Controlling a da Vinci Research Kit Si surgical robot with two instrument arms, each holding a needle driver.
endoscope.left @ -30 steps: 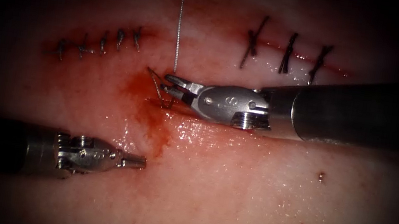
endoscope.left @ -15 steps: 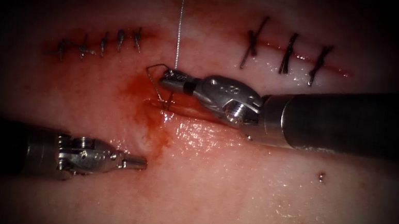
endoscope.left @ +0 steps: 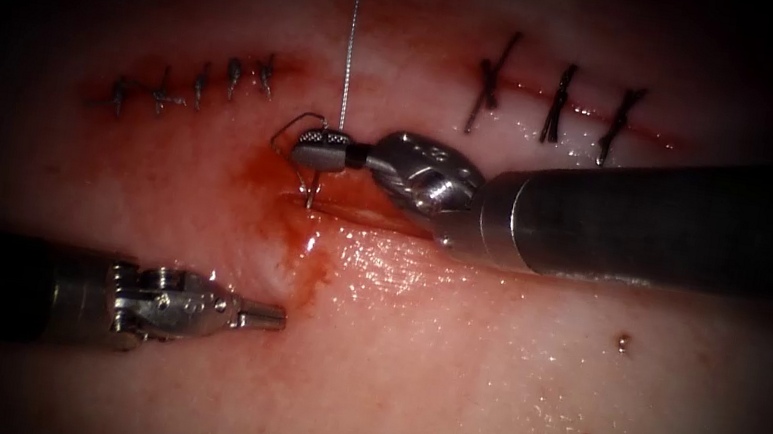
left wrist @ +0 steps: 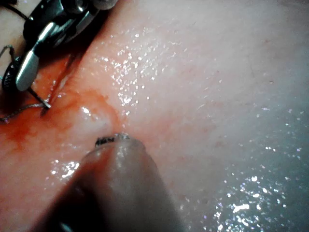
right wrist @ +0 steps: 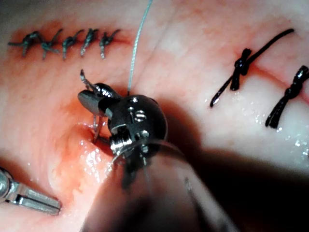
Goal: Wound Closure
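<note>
Right hand [endoscope.left: 320, 149] clamps thread, which comes out at cut's [endoscope.left: 356, 215] left end. Thread [endoscope.left: 350, 50] trails upward. Left hand [endoscope.left: 264, 312] clenched, empty, below.

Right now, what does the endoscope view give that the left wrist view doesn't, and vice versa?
Endoscope adds: finished stitches, thread running up, left tool shut, empty. Left wrist adds: close look where the thread meets the tissue; depth unclear. Both: right tool shut on the thread, red fluid at the cut.
</note>
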